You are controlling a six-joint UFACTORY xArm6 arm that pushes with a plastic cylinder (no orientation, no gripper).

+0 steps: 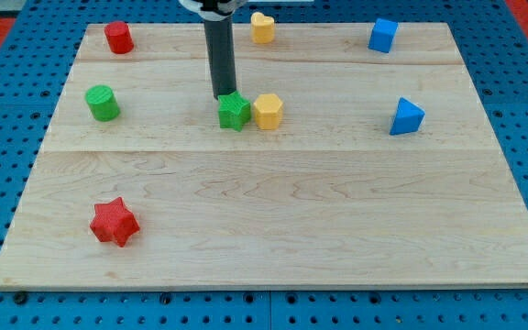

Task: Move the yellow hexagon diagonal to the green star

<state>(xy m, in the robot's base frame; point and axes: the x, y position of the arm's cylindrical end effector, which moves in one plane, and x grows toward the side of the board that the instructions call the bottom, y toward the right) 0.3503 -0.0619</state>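
The yellow hexagon (268,111) lies on the wooden board (273,211), just to the right of the green star (234,111) with a narrow gap between them, a little above the board's middle. The dark rod comes down from the view's top, and my tip (223,96) stands just above and slightly left of the green star, close to it or touching its upper edge. My tip is apart from the yellow hexagon, which sits to its lower right.
A red cylinder (118,38) is at the top left and a green cylinder (103,103) below it. A red star (114,222) is at the lower left. A yellow heart-like block (262,27), a blue cube (383,35) and a blue triangular block (406,117) lie toward the top and right.
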